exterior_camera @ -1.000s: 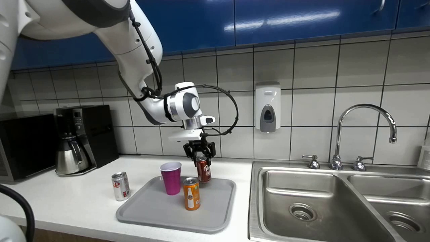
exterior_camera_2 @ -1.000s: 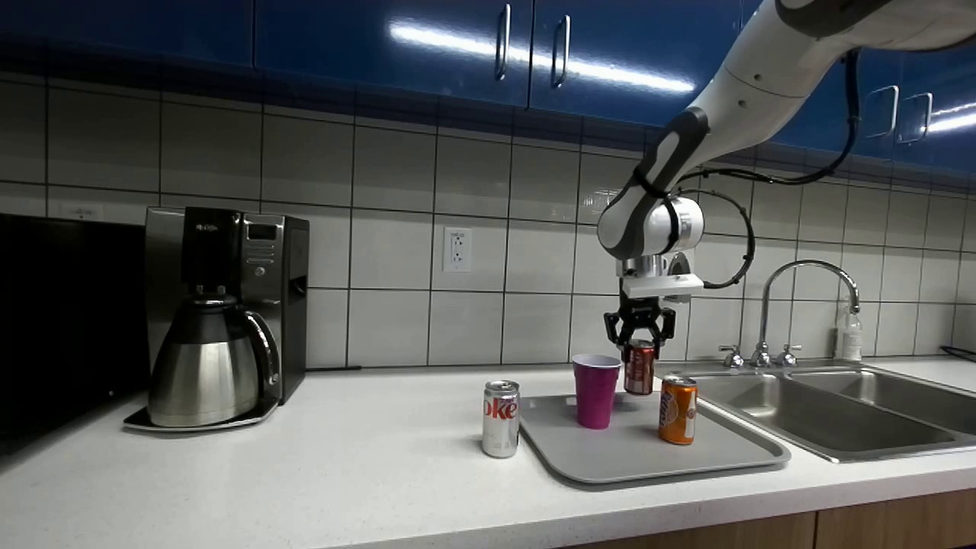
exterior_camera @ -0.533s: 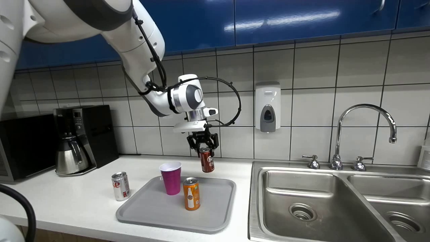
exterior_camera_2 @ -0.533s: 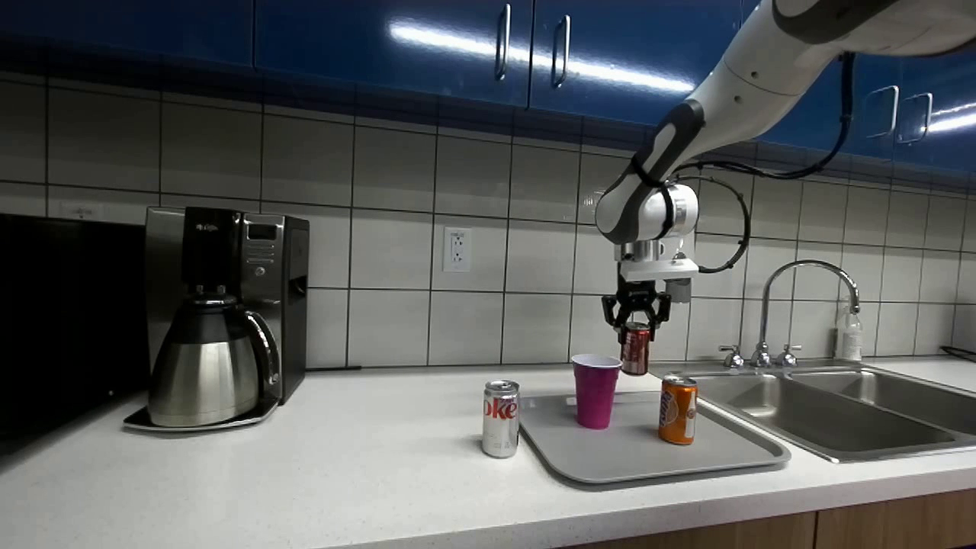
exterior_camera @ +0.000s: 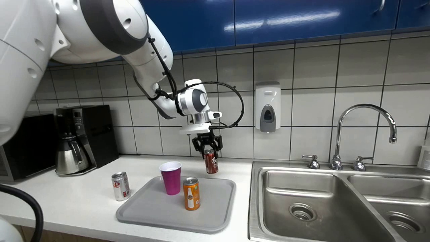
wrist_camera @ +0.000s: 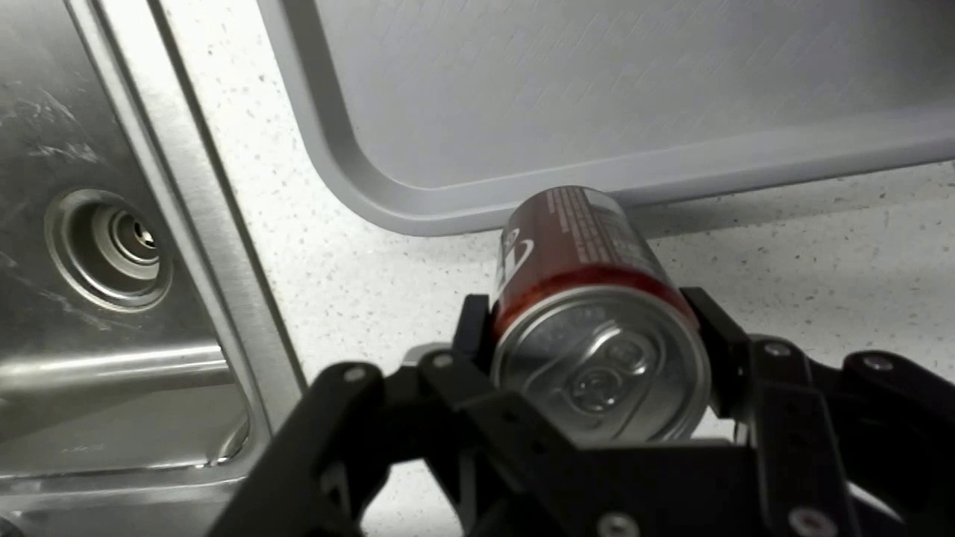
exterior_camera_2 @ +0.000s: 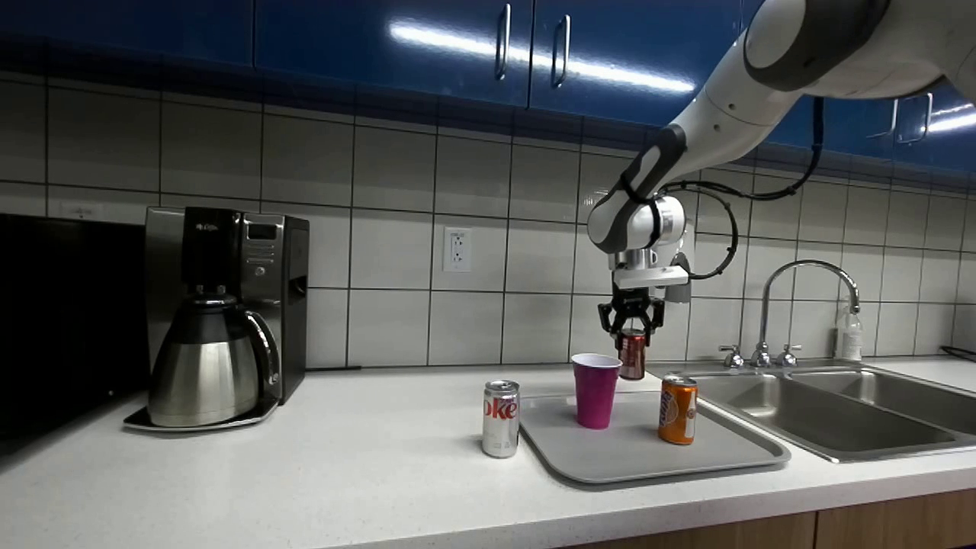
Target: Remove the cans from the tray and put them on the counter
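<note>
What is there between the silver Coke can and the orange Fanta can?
In both exterior views, the magenta cup stands on the grey tray between them, set further back than the Coke can and the Fanta can.

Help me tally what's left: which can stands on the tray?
Only the orange can; the silver can stands on the counter, the gripper holds the red can.

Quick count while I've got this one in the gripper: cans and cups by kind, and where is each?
Silver Coke can: 1, on the counter
Orange Fanta can: 1, on the tray
Dark red Dr Pepper can: 1, held in the gripper
Magenta cup: 1, on the tray
Total: 4
</note>
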Controlling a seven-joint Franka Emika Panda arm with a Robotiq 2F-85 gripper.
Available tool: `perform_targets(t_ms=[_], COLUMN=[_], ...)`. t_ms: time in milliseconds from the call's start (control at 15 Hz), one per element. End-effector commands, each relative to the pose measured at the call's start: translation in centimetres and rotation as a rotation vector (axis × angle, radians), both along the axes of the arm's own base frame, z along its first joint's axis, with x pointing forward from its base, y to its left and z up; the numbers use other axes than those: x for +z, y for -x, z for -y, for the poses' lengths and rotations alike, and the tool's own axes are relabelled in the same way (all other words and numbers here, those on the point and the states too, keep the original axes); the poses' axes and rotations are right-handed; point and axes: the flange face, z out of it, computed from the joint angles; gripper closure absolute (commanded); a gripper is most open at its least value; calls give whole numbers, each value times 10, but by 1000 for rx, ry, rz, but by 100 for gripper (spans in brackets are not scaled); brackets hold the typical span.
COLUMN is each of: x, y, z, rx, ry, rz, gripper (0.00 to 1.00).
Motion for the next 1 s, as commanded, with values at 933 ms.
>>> perform_targets(t_ms=[933], x=[-28], y=[-49], z=[6], rx=[34], ry=[2], rz=[-28], gripper=[61])
